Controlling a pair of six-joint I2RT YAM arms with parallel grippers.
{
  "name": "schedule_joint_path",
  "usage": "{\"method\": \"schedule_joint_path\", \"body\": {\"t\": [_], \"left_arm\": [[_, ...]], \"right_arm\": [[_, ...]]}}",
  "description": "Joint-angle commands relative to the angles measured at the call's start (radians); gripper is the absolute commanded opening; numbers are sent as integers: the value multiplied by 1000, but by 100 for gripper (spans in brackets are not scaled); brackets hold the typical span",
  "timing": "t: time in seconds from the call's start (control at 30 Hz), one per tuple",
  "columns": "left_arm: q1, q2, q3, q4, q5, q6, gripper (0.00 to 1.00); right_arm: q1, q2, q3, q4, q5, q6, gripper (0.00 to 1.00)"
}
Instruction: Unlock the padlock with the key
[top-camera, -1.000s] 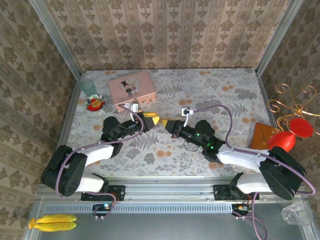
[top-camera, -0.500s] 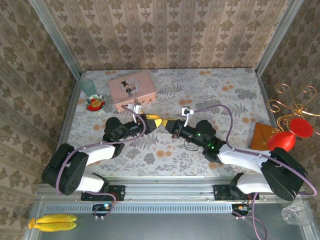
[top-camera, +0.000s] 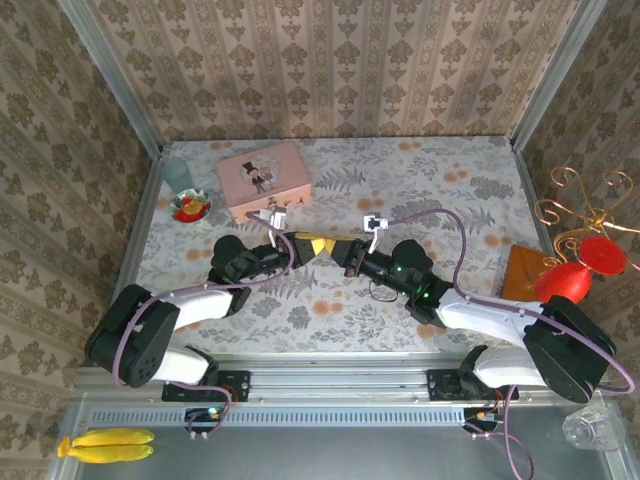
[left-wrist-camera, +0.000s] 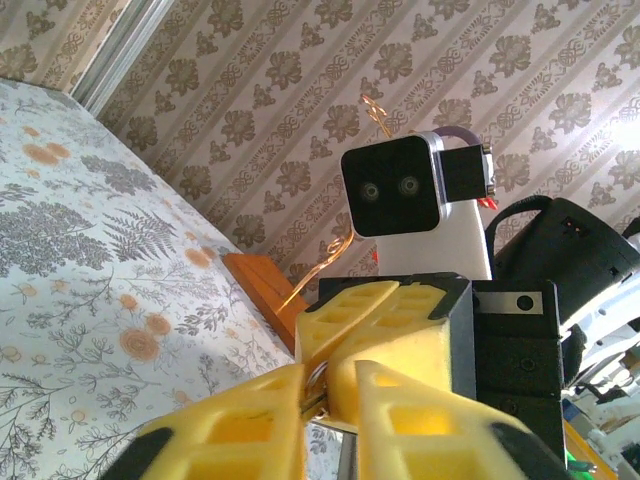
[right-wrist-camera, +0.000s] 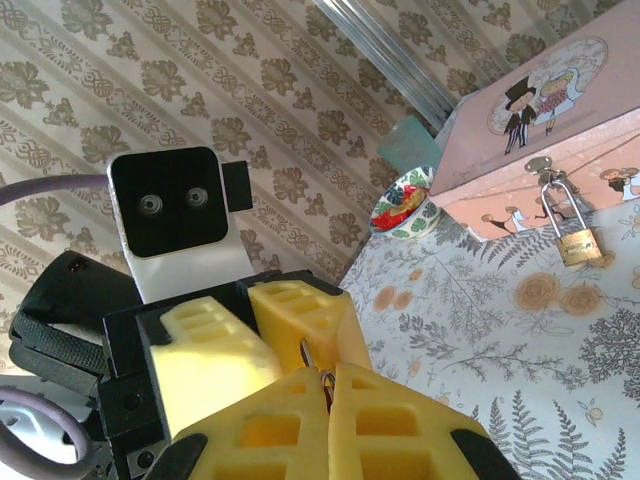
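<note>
left gripper (top-camera: 314, 243): mid-table, jaws closing on key (right-wrist-camera: 325, 378)
right gripper (top-camera: 337, 247): tip to tip with left, jaws together on same key
padlock (right-wrist-camera: 578, 243): hangs on pink tin (right-wrist-camera: 540, 140) clasp, well apart

Staged robot booth: wallpaper (top-camera: 330, 70), aluminium frame (top-camera: 112, 75).

Soft, even light lay over the table (top-camera: 450, 190), throwing only faint shadows. Seen from the left wrist, the wallpaper (left-wrist-camera: 600, 90) toward two o'clock glared pale and washed out, its pattern fading.
</note>
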Motion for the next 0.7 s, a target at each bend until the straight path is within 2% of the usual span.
{"method": "schedule_joint_path", "body": {"t": [0.0, 0.27, 0.67], "left_arm": [[-6, -1, 32, 30, 39, 1, 12], [-6, -2, 39, 30, 39, 9, 0], [-3, 7, 39, 17, 6, 30, 0]], "right_arm": [[7, -22, 0, -5, -11, -13, 0], [8, -28, -17, -12, -9, -5, 0], [8, -44, -12, -55, -1, -2, 0]]}}
